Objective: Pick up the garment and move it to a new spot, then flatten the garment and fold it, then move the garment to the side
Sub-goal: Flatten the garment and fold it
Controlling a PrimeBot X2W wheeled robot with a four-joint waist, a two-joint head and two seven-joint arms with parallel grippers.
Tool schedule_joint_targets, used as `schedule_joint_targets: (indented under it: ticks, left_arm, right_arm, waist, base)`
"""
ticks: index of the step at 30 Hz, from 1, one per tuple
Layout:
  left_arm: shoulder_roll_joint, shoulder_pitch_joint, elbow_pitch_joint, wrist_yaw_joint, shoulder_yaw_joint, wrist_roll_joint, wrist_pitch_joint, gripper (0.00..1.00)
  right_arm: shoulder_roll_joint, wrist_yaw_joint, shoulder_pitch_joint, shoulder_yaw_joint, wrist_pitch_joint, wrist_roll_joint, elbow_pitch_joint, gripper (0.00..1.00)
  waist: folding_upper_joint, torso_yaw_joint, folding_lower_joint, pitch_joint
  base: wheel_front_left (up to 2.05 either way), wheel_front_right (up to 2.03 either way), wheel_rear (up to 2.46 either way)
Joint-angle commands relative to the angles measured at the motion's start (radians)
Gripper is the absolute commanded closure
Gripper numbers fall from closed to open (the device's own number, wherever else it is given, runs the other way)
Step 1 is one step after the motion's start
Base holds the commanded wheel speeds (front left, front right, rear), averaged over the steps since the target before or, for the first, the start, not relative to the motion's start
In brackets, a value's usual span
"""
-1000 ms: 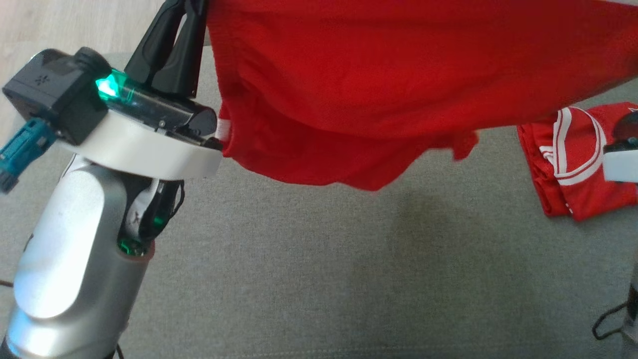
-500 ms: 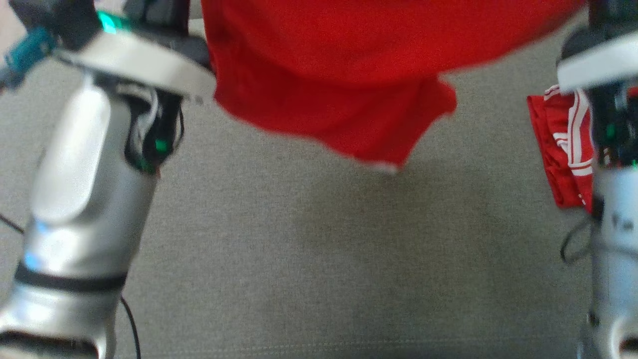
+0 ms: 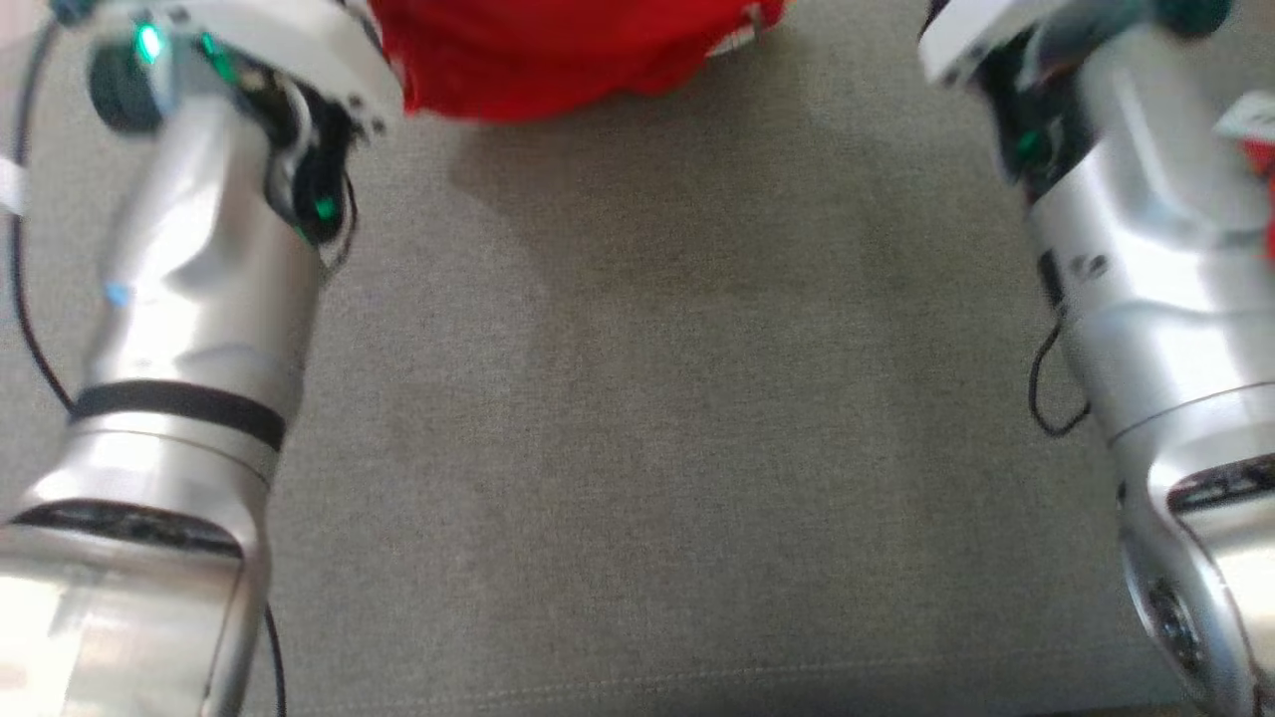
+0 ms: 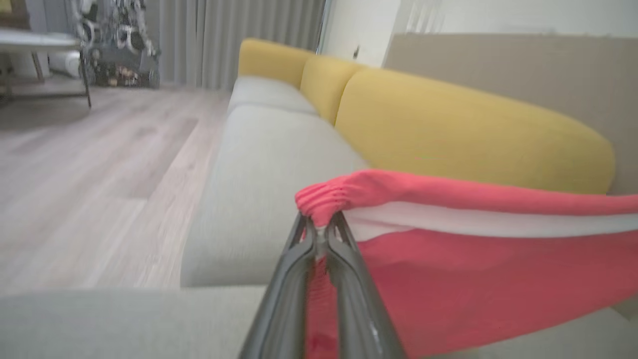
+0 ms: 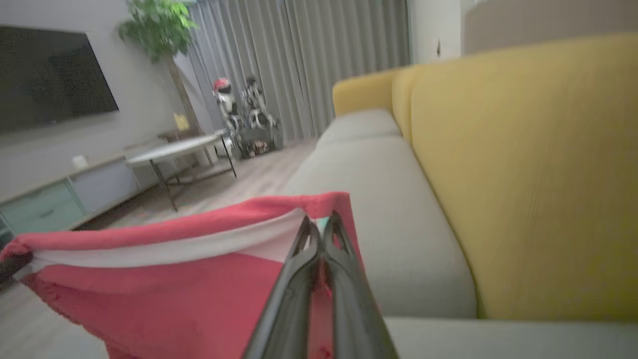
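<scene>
The red garment [image 3: 558,50] hangs at the top centre of the head view, over the grey sofa seat [image 3: 647,398]. The left fingers [image 4: 291,279] clench one gathered waistband corner at mid-frame. The right fingers [image 5: 294,289] pinch the opposite corner, with the side edge stretched between them.

Garment [image 4: 473,279]: soft matt red cloth. Sofa seat [image 3: 647,398]: coarse grey weave. Left forearm [image 3: 189,299]: glossy silver shell.

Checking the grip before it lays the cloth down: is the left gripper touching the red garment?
Touching. The left wrist view shows the left gripper pinched shut on the bunched corner of the red garment.
</scene>
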Motion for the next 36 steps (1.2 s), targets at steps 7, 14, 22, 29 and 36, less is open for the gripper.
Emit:
schedule_joint_targets:
  ticks: [7,14,22,29,36]
  left_arm:
    - [-0.014,0.013,0.185,-0.03,-0.001,-0.023,-0.007,1.0]
    - [-0.03,0.12,0.213,-0.046,-0.025,-0.038,-0.023,1.0]
    - [-0.032,0.337,0.014,-0.037,-0.009,-0.006,-0.025,1.0]
    - [-0.013,0.588,-0.198,-0.042,-0.002,0.066,-0.025,1.0]
    - [0.02,0.8,-0.393,-0.027,0.031,0.093,-0.026,1.0]
  right_arm:
    - [0.03,-0.001,0.005,0.15,-0.038,0.098,0.159,1.0]
    - [0.031,-0.001,0.143,0.246,-0.103,0.172,0.219,1.0]
    - [-0.004,-0.001,0.371,0.293,-0.183,0.193,0.165,1.0]
    - [-0.037,-0.001,0.599,0.25,-0.197,0.171,0.015,1.0]
    - [-0.047,-0.001,0.843,0.13,-0.196,0.111,-0.199,1.0]
  waist:
    - [0.0,0.016,0.0,0.031]
    - [0.0,0.031,0.0,0.034]
    - [0.0,0.029,0.0,0.009]
    - [0.0,0.017,0.0,-0.03]
    - [0.0,0.02,0.0,-0.077]
  base:
    - [0.0,0.0,0.0]
    - [0.0,0.0,0.0]
    - [0.0,0.0,0.0]
    - [0.0,0.0,0.0]
    - [0.0,0.0,0.0]
